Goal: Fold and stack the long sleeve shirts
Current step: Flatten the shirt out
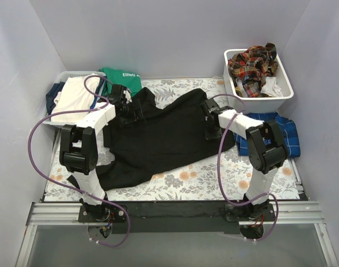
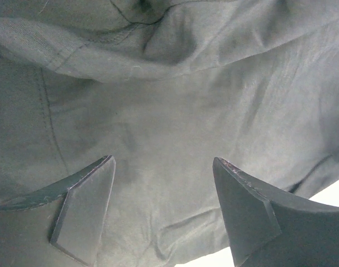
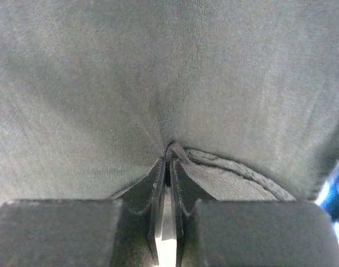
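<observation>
The black shirt [image 1: 164, 139] lies spread and rumpled across the middle of the flowered cloth [image 1: 186, 181], running from the far left down toward the near left corner, and both arms reach over it. On the right side, the right gripper [image 3: 169, 167] is pinched tight on a small fold of the black shirt right by a stitched hem, with the cloth puckering into the closed fingers. Over on the left, the left gripper [image 2: 164, 189] hangs with its fingers spread wide above the shirt's far left part, dark fabric filling the gap below them; whether the tips touch the cloth, I can't tell. The blue plaid shirt [image 1: 280, 133] sits at the right edge, just beside the right arm. The red plaid shirts [image 1: 253, 64] are heaped in the white bin [image 1: 286, 89] at the far right. The green top [image 1: 122, 78] lies at the far edge, beside a basket [image 1: 75, 74] of other clothes.
</observation>
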Robot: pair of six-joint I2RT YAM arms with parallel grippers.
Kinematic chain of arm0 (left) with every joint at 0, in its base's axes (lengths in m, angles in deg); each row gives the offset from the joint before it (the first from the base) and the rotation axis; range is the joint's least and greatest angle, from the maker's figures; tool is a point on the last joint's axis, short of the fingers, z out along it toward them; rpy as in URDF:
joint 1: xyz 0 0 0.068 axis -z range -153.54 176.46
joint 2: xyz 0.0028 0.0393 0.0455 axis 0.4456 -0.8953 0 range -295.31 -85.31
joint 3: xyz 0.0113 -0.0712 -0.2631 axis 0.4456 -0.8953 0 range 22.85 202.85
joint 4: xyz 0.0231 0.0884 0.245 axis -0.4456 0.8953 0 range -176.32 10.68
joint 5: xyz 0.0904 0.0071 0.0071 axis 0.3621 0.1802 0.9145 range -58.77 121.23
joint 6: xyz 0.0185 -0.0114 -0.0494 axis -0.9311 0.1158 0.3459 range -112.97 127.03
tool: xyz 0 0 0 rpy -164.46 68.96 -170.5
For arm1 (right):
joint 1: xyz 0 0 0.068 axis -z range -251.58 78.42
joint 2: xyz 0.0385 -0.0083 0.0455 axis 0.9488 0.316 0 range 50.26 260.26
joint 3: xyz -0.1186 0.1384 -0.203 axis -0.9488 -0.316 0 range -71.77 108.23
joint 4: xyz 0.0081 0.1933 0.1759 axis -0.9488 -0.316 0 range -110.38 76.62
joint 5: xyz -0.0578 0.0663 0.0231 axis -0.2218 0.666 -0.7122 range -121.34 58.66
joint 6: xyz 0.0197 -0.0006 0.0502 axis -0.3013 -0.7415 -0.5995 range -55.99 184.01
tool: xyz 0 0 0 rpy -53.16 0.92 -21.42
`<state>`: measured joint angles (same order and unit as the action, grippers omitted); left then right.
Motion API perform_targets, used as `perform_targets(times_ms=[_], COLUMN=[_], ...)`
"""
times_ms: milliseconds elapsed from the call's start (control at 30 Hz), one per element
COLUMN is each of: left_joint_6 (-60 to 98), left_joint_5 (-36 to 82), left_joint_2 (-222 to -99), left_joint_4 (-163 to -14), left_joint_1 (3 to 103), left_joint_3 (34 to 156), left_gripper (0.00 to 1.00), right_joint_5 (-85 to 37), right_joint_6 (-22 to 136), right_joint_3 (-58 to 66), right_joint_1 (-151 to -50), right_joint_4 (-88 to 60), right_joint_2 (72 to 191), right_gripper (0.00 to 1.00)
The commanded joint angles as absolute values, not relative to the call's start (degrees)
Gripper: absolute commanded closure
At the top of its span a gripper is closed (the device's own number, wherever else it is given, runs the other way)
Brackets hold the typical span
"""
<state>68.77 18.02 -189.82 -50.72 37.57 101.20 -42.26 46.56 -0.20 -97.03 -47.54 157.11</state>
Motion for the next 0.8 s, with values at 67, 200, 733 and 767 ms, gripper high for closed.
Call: perform_targets(times_ms=[67, 200, 733, 767], left_joint_6=[68.5, 68.6, 69.8, 69.6], left_joint_5=[18.8, 19.4, 24.6, 24.7], left_joint_2=[-194.1, -196.9, -205.4, -205.6], left_joint_4=[-50.3, -51.4, -51.2, -51.0], left_joint_1=[37.9, 38.0, 38.0, 37.9], left_joint_3=[98.7, 97.7, 104.7, 105.5], left_gripper=[0.34, 0.39, 0.42, 0.42], right_joint_5=[-45.0, -43.8, -42.9, -43.1], right_joint_6=[44.7, 44.7, 37.5, 36.2], right_joint_3=[-4.2, -6.6, -25.5, -27.5], right_joint_1=[-96.7, -96.6, -96.8, -96.8], right_joint_4=[-51.3, -52.3, -66.7, -67.1], right_joint_2=[147.0, 141.9, 114.3, 112.5], right_gripper=[0.86, 0.76, 0.99, 0.94])
